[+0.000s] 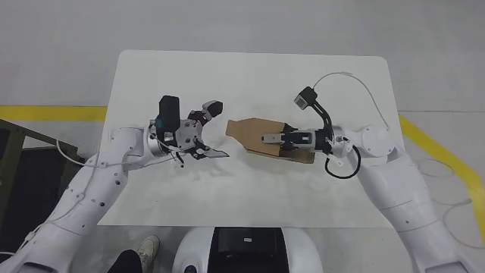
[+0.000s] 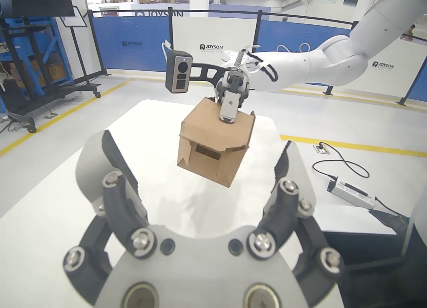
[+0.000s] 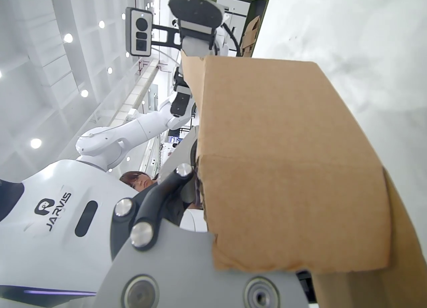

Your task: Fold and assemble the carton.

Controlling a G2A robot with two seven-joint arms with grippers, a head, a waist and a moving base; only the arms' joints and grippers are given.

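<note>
The brown cardboard carton [image 1: 258, 138] hangs off the surface above the middle of the white rounded table [image 1: 250, 76]. It is gripped by the right gripper [image 1: 271, 138], whose jaws are closed on one of its walls, with one finger lying along the outside. Its plain faces show partly folded end flaps with a dark slot between them, turned toward the left gripper [image 1: 215, 130]. That gripper sits apart from the box with its jaws spread wide and nothing between them. In the left wrist view, the blue barrier panels [image 2: 133, 44] behind the table carry small printed logos.
</note>
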